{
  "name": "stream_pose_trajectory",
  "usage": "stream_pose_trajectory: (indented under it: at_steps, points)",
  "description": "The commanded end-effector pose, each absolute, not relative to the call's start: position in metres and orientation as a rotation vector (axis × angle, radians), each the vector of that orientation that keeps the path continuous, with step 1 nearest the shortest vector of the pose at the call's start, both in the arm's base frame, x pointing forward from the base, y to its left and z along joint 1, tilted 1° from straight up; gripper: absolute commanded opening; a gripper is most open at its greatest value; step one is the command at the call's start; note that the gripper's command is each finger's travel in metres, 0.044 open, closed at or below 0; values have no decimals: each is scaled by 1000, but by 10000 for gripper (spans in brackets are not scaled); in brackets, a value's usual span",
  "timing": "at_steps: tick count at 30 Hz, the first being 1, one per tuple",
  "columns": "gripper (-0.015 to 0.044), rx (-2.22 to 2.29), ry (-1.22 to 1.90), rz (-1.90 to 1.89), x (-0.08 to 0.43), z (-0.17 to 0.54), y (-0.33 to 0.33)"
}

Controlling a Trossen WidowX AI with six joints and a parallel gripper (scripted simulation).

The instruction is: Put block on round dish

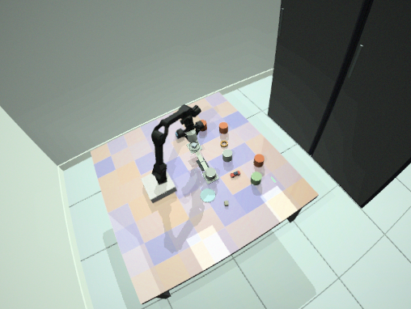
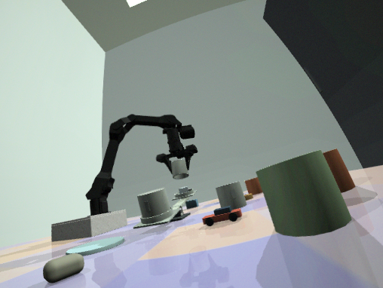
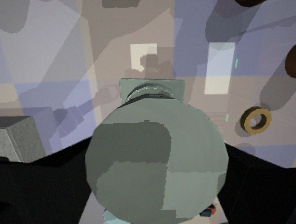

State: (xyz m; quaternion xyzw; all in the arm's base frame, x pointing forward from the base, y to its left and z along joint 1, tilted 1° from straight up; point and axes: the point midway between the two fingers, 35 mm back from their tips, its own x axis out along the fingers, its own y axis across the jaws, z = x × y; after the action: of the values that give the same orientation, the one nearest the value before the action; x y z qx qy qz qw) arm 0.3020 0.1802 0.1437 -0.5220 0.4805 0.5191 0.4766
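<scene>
My gripper is shut on a grey cup, held upside down in the air a little beyond the balance's far pan. A small light grey block sits uncovered on that pan. The other grey cup stands on the near end of the balance, which is the lower end. The pale blue round dish lies on the table near that end, with nothing on it. In the wrist view the held cup hides much of the scene below.
Right of the balance are a loose grey cylinder, a yellow ring, a red toy car, a green cylinder and several orange cylinders. A greyish capsule lies near the dish.
</scene>
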Motion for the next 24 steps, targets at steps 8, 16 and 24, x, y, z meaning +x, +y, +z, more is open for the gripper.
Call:
stream_pose_trajectory:
  at_steps: [8, 16, 24]
  points:
    - [0, -1275, 1171, 1268, 299, 140, 185]
    - [0, -1271, 1165, 1272, 252, 97, 236]
    - [0, -1265, 1162, 1278, 192, 56, 270]
